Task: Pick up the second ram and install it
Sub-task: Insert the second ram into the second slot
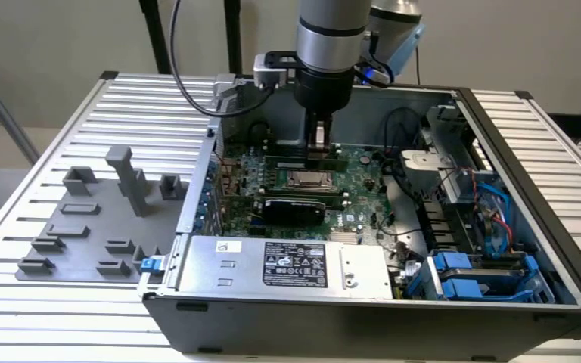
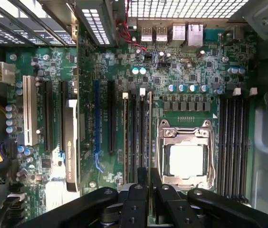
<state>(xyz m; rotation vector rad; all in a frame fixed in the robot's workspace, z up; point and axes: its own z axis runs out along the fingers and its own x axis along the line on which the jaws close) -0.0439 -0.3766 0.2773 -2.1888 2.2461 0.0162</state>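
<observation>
1. Gripper is low inside the open computer case, right over the motherboard, and its fingers are pinched narrow on the second ram.
2. Ram placement: in the wrist view the stick is held edge-on above the memory slots just beside the CPU socket, running away from the fingertips.
3. It is not yet seated.
4. Doing this well looks like a matter of keeping the stick square to its slot and pressing straight down, with even force along its length.
5. Wrist view gives the slot alignment and a second bank of slots beyond the socket.
6. Exterior view adds the arm's height, the power supply at the front and the grey parts tray on the exterior view's left.
</observation>
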